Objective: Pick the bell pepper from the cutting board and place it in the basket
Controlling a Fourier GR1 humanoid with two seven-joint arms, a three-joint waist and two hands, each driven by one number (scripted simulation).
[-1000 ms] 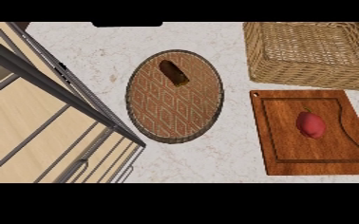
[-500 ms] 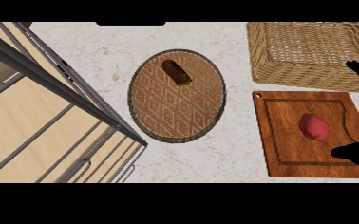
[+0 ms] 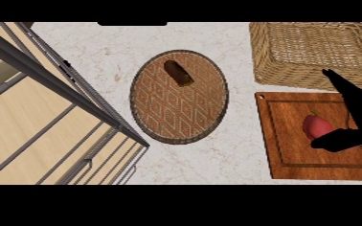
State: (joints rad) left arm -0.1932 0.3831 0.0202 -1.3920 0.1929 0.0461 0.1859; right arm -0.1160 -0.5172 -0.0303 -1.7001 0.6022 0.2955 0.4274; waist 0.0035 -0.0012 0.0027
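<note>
No brand, label or legible writing anywhere, only the woven diamond pattern on the round mat (image 3: 179,104). Counted: one red bell pepper (image 3: 315,126), one wooden cutting board (image 3: 297,159), one wicker basket (image 3: 304,52), one round mat, one small brown object (image 3: 178,73) (too small to identify) lying on the mat's upper part. Only one hand in sight, the right hand (image 3: 345,119), entering at the right edge of the frame over the cutting board; nothing of the left hand visible. Fingers (image 3: 341,85) stretched long and nearly straight, running from the basket's lower right corner down across the board just right of the pepper; thumb (image 3: 332,142) reaching in below the pepper from the right. Spread wide open around the pepper's right side, nothing held; impossible to tell whether the thumb's tip touches the pepper or merely overlaps it. Pepper lying near the middle of the cutting board, stem end pointing up toward the basket, not yet lifted. Basket directly above the board at the top right, its lower rim just beside the board's top edge. Mat in the middle of the pale stone counter (image 3: 106,48), well apart from board and basket. Light wooden cabinetry with dark rails (image 3: 50,124) filling the left side.
</note>
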